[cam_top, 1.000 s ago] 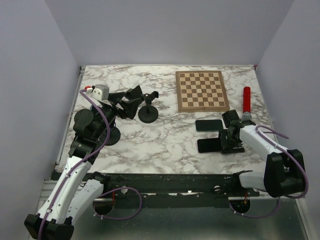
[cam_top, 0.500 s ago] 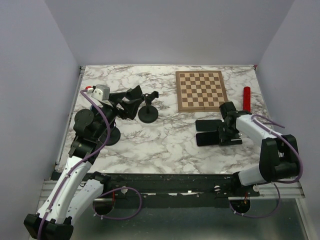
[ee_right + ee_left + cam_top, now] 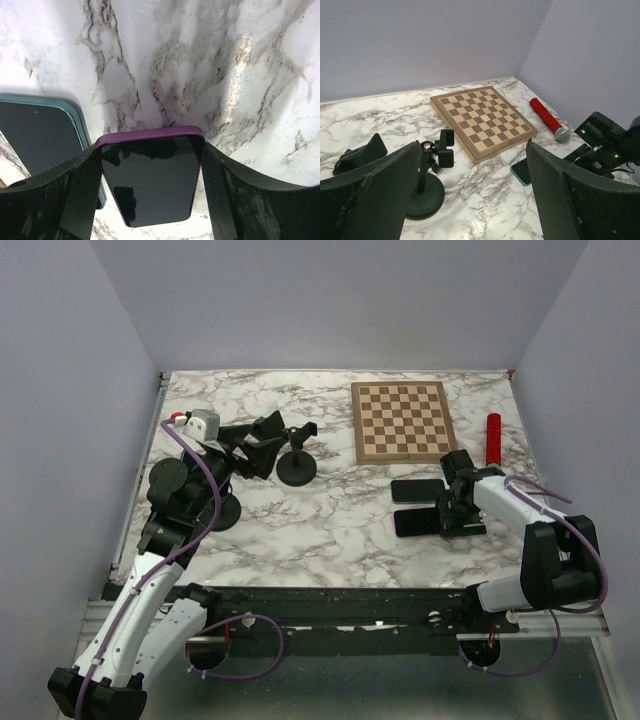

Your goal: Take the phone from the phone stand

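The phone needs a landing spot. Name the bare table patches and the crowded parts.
Bare marble lies between the phone stand and the purple phone, and along the far edge left of the chessboard. Crowded on the right: teal phone, red tube, right gripper.

On my marble surface (image 3: 330, 510) lie a chessboard (image 3: 404, 421), red cylinder (image 3: 493, 438), teal phone (image 3: 417, 490) and phone stand (image 3: 297, 468); the purple phone (image 3: 414, 523)'s contact is unclear.
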Controlling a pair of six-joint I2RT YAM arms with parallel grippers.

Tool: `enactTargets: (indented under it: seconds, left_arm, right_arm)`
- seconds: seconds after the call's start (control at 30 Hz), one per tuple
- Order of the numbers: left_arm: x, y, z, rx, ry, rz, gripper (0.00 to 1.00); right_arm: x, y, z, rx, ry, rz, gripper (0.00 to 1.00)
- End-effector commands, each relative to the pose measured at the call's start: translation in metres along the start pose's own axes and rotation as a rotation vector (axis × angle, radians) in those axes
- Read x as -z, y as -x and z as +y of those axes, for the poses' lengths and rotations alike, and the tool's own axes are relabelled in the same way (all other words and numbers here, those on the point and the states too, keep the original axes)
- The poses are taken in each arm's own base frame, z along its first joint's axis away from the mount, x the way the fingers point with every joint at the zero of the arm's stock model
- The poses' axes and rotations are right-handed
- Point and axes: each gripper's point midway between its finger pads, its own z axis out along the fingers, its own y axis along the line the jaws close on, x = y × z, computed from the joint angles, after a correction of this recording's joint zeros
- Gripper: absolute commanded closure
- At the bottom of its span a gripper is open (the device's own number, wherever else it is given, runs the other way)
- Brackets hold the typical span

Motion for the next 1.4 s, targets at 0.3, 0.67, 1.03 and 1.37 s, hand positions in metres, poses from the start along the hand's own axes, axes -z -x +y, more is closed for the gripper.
enactTargets:
  seconds: [0.3,0.67,1.03,1.37]
  left_arm:
    - [0.002,0.007,-0.006,-0.016,-0.021,-0.018,0.07]
    - [0.002,0.007,-0.007,-0.016,-0.024,-0.018,0.07]
    - [0.0,0.003,-0.007,-0.003,-0.028,-0.002,0.07]
    - [0.0,0.003,-0.005,-0.007,-0.019,-0.002,0.07]
  right_arm:
    - [-0.008,-0.003,-0.003,-0.022,-0.014,0.016,0.03]
    - [-0.001,-0.007,0.001,0.078,0.019,0.044,0.0]
    - [0.006,-0.027,-0.005,0.133,0.095,0.135,0.0]
    - [0.008,-0.075,0.002,0.188,0.11,0.235,0.04]
